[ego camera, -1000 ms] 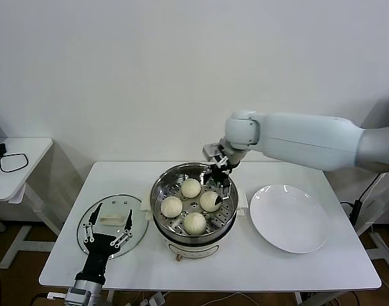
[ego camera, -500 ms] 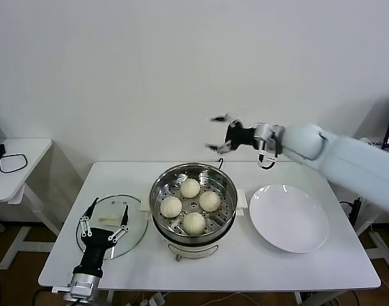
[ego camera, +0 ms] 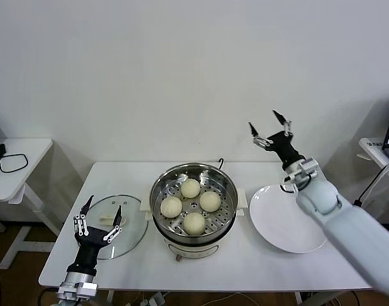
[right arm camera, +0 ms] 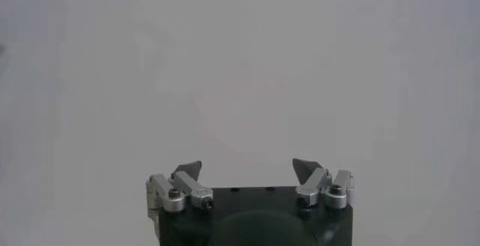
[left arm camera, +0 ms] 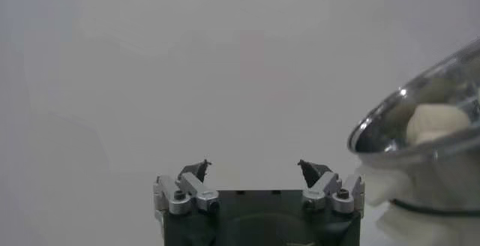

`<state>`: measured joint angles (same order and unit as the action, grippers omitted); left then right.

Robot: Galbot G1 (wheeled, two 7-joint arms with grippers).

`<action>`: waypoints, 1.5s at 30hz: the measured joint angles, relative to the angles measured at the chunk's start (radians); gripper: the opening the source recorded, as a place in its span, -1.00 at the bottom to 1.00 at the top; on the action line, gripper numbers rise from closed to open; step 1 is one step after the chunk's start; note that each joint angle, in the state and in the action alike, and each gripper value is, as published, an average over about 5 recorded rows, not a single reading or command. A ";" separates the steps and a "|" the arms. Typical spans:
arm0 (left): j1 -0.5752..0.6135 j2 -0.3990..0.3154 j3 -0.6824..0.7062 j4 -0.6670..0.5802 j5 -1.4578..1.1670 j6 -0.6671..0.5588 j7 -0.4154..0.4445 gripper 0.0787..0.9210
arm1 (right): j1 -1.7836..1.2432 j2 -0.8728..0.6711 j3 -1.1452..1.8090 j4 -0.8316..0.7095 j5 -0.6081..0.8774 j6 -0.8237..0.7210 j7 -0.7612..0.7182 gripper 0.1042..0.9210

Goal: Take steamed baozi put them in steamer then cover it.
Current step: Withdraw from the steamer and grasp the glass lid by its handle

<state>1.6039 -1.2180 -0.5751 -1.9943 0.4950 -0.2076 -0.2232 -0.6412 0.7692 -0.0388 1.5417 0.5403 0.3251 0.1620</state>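
Observation:
Several cream-white steamed baozi (ego camera: 190, 187) lie on the perforated tray inside the shiny steamer (ego camera: 194, 171) at the table's middle. The steamer stands uncovered; its glass lid (ego camera: 127, 210) lies flat on the table to its left. My left gripper (ego camera: 104, 204) is open and empty over the lid's near edge. In the left wrist view that gripper (left arm camera: 253, 166) faces the wall, with the steamer's rim (left arm camera: 397, 109) and one baozi (left arm camera: 435, 120) off to the side. My right gripper (ego camera: 263, 121) is raised high, right of the steamer, open and empty. The right wrist view shows it (right arm camera: 246, 166) against bare wall.
A flat white plate (ego camera: 287, 220) lies right of the steamer, partly under my right forearm. A small white side table (ego camera: 16, 162) with a black cable stands beyond the table's left edge. The wall is close behind the table.
My right arm has lifted out of the steamer and swung up and to the right. My left gripper has barely moved, still open.

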 measured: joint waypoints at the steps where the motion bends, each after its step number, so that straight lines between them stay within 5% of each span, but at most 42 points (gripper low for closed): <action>1: 0.000 0.004 -0.004 0.009 0.030 -0.003 -0.004 0.77 | -0.044 0.018 0.042 0.002 -0.009 0.008 0.008 0.76; 21: -0.071 0.053 -0.031 0.345 0.672 -0.100 -0.150 0.77 | -0.597 0.315 0.548 0.044 -0.166 0.071 0.043 0.76; 45: -0.274 0.039 -0.001 0.577 0.812 -0.071 -0.230 0.77 | -0.705 0.408 0.650 0.032 -0.207 0.082 0.029 0.76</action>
<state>1.3302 -1.1787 -0.5760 -1.4172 1.3072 -0.2790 -0.4527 -1.3459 1.1769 0.6110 1.5735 0.3335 0.4069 0.1910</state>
